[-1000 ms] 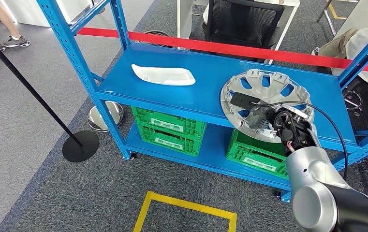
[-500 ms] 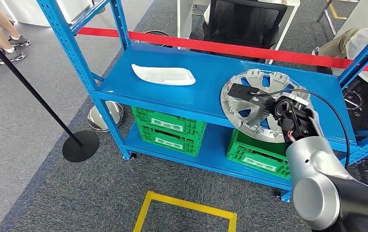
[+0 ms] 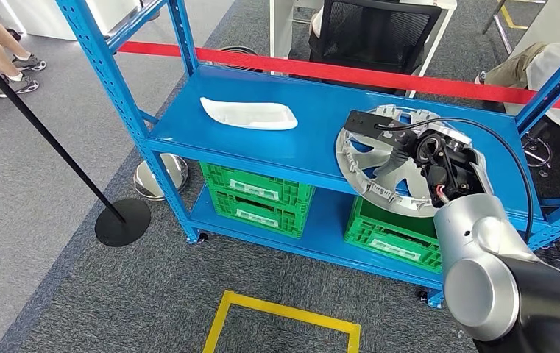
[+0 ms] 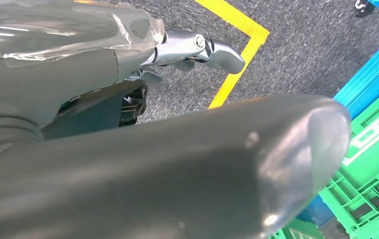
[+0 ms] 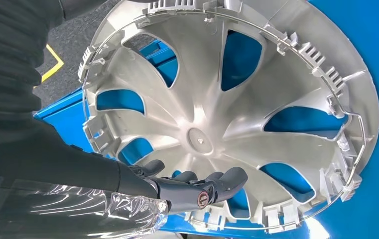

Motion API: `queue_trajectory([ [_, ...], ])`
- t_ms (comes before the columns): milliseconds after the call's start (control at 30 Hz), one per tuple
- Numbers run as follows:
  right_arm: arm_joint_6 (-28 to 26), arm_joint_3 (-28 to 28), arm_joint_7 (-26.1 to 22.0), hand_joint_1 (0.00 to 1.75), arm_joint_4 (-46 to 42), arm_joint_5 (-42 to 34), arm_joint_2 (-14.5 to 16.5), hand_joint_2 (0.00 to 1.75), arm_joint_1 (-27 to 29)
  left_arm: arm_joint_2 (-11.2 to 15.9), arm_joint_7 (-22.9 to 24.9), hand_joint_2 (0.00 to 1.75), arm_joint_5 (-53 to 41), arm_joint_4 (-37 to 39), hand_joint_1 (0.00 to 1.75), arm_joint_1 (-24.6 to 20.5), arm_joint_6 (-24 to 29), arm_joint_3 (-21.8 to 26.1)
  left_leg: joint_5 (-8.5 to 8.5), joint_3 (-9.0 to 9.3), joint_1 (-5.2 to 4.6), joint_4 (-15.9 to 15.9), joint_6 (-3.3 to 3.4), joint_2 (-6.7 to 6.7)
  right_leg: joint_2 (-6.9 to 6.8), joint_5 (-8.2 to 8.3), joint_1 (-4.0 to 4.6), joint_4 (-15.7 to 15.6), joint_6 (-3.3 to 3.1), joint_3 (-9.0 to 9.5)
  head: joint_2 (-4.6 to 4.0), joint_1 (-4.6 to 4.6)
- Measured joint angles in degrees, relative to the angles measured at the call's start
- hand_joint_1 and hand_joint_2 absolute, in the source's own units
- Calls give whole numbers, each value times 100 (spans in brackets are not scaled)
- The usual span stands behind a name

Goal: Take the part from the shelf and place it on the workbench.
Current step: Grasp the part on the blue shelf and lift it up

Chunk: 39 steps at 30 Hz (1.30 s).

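Nearest, a yellow taped square (image 3: 280, 323) marks the grey carpet in front of the blue metal shelf (image 3: 277, 147). The silver right arm (image 3: 497, 287) reaches up to the shelf's middle level, where the right hand (image 3: 416, 158) has its dark fingers (image 5: 212, 184) open over the inner face of the silver plastic wheel cover (image 3: 391, 158), not gripping it; the cover sits tilted at the shelf's front edge, partly overhanging. The left hand (image 4: 197, 50) hangs above the carpet near the yellow tape, holding nothing, fingers loosely bent. Green plastic crates (image 3: 258, 198) stand on the lower level. Farther back on the middle level lies a white plastic tray (image 3: 249, 114), and behind runs a red barrier tape (image 3: 350, 73).
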Motion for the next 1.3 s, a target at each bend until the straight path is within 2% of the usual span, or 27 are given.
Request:
queue_trajectory([
  [400, 0, -54, -100, 0, 0, -317, 34, 175, 353, -31, 70, 0, -39, 1, 0, -36, -50, 0, 0, 0, 0, 0, 0, 0, 0, 0, 0, 0, 0, 0, 0, -1],
  [933, 1, -122, -68, 0, -4, -279, 104, 175, 554, -42, 663, 0, -155, 1, 0, -80, -37, -33, 0, 0, 0, 0, 0, 1, 0, 0, 0, 0, 0, -1, 0, -1],
  [1067, 2, -122, -32, 0, -17, -244, 114, 175, 543, -43, 798, 175, -159, 1, 0, -81, -37, -33, -8, -5, -12, 12, 10, -2, 0, 3, -8, -8, 8, 2, 0, -2],
  [1233, 2, -122, 1, 0, -36, -219, 122, 175, 503, -43, 852, 175, -174, -1, 0, -84, -22, -39, -4, 10, -37, -10, 85, -2, 0, 10, -45, -25, 68, 10, 0, -3],
  [1300, 2, -122, 5, 0, -63, -226, 116, 175, 469, -48, 857, 175, -196, -2, 0, -89, 0, -43, 40, 60, -18, -88, 141, 12, -1, -96, -51, 124, 89, -55, 0, 7],
])
